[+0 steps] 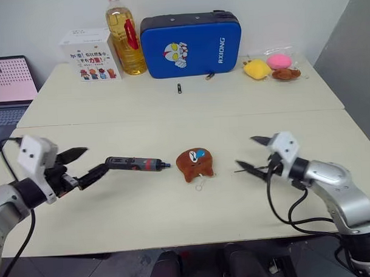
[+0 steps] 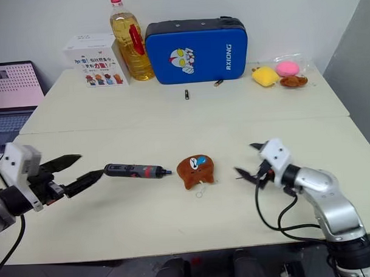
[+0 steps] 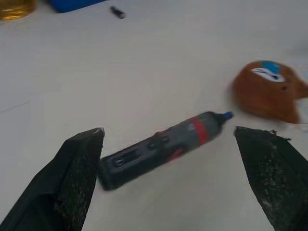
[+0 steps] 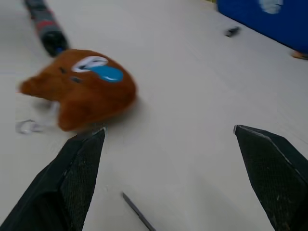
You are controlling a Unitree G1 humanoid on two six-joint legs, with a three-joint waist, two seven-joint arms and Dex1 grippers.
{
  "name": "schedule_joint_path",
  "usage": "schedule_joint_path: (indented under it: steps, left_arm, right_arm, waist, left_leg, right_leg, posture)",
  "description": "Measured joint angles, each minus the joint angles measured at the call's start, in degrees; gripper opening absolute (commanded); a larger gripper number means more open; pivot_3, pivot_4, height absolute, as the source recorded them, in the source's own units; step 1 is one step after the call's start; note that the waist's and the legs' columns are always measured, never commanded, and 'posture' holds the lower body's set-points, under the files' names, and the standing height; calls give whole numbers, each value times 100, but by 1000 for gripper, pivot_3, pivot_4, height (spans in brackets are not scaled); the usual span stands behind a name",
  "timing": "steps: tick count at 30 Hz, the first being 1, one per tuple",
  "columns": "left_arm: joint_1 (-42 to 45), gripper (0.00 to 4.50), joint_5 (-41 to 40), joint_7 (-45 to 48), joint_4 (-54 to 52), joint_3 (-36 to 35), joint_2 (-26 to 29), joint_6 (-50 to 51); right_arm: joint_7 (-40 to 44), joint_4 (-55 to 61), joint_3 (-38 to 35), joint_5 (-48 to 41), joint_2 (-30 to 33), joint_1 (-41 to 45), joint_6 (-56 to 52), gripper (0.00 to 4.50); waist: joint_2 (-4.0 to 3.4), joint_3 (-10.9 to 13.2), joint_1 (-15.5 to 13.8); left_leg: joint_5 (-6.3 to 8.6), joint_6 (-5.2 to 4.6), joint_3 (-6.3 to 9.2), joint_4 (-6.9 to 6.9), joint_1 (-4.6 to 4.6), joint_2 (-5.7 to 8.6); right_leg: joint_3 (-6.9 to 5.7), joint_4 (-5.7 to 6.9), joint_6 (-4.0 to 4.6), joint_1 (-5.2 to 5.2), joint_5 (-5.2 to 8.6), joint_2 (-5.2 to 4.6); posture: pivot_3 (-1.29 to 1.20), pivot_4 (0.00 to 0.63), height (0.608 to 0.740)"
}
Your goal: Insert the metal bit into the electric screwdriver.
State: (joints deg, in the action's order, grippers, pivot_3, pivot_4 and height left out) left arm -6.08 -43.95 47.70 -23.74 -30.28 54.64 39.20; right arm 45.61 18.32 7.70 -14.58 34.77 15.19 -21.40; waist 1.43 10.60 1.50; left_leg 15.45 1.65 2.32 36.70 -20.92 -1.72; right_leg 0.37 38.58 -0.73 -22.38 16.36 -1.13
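Note:
The electric screwdriver (image 1: 137, 164), black with a red band, lies on the pale table with its tip toward a brown plush toy (image 1: 195, 163). My left gripper (image 1: 96, 158) is open at the tool's rear end. In the left wrist view the screwdriver (image 3: 166, 147) lies between the two spread fingers. My right gripper (image 1: 245, 151) hovers open to the right of the plush. The metal bit (image 4: 138, 212), a thin dark rod, lies on the table just below and between the right gripper's fingers, untouched.
At the back stand a blue case (image 1: 191, 44), an oil bottle (image 1: 124, 37), a white box (image 1: 90, 55) and soft toys (image 1: 273, 65). A stubby black piece (image 1: 179, 88) lies before the case. A laptop (image 1: 10, 84) is at the far left.

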Motion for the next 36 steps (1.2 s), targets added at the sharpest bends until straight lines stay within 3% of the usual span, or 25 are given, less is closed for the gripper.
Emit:
schedule_joint_path:
  steps: [6, 12, 21, 24, 36]
  left_arm:
    - [292, 4500, -140, 313, -312, 552, 57, 188]
    - [451, 4500, -72, 315, -450, 906, -15, 145]
    - [455, 4500, 19, 283, -527, 1135, -223, 57]
    - [454, 4500, 20, 286, -541, 1135, -227, 46]
    - [741, 4500, 37, 298, -494, 1149, -278, 10]
  right_arm:
    - [408, -478, 783, 347, -304, 654, 468, 4474]
    - [401, -1430, 1846, 1528, -702, 1133, 1483, 4474]
    - [-413, -2482, 1939, 2429, -1416, 1598, 1778, 4474]
    - [-579, -2686, 1817, 2452, -1565, 1665, 1812, 4015]
    - [-694, -2994, 1172, 2226, -1602, 1890, 1822, 1229]
  waist:
    - [-2, 8, 1]
    - [-2, 9, 12]
    - [-1, 8, 14]
    - [-1, 9, 16]
    - [-2, 9, 17]
  left_leg:
    - [3, 5, 5, 0, -1, 2]
    - [3, 6, 3, 0, -5, 4]
    - [3, 9, 0, 3, -7, 4]
    - [3, 9, -1, 3, -7, 4]
    - [3, 8, -2, 4, -8, 7]
  right_leg:
    - [2, 0, 24, -4, -14, -1]
    - [3, 4, 26, -13, -15, 3]
    - [14, 25, 27, -26, -16, 3]
    - [15, 28, 27, -27, -16, 2]
    - [15, 30, 28, -30, -17, 3]
  posture:
    - [0, 150, 740]
    - [0, 150, 740]
    - [0, 150, 740]
    - [0, 150, 740]
    - [0, 150, 740]
